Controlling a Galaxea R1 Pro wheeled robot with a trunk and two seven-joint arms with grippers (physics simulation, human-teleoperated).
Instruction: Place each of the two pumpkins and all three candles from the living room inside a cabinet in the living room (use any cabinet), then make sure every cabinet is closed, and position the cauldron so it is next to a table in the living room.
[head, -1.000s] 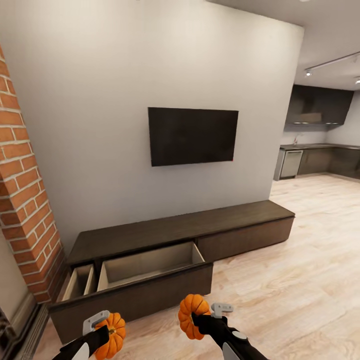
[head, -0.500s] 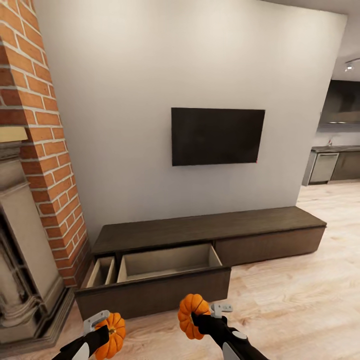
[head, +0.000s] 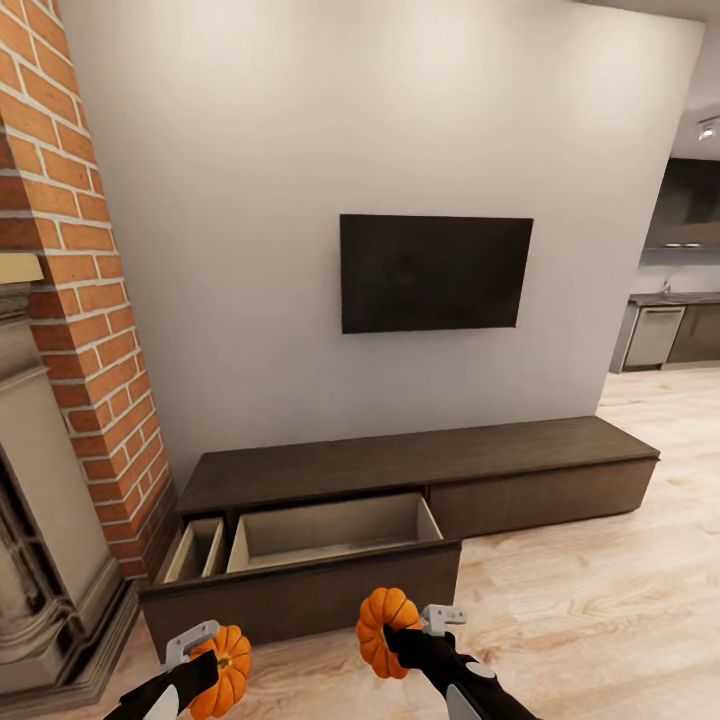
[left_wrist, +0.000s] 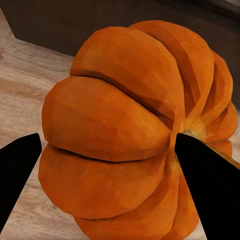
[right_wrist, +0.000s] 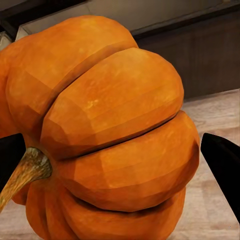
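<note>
Ahead of the robot: the long low dark-brown wooden cabinet (head: 400, 480) runs along the grey wall under a black wall-mounted television (head: 435, 272); its wide drawer with pale wood interior (head: 330, 530) stands pulled out, a narrower open compartment (head: 195, 548) beside it toward the red brick column (head: 80, 280).
Left pincer: the left gripper (head: 212, 655) is closed on a small round ribbed orange pumpkin (head: 225, 670), low at the head view's left edge; the left wrist view shows its two black fingers (left_wrist: 210, 185) pressed on opposite flanks of that fruit (left_wrist: 135, 130).
Right pincer: the right gripper (head: 405, 632) is closed on the second ribbed orange pumpkin (head: 385, 632), held above the pale plank floor (head: 600, 600) just short of the drawer front; in the right wrist view its tan stem (right_wrist: 25, 172) points sideways.
Handling: both pumpkins look rigid and light, judging by how easily each sits in a two-finger pinch; smooth rounded lobes could roll or slip if the squeeze slackens.
Where to hold: across the widest belly, fingers seated in or beside the grooves between ribs, looks soundest; the thin stem seems too slight to trust.
Release: the open drawer is wide and deep enough to take both; lowering each close to the bottom would keep a round body from rolling.
</note>
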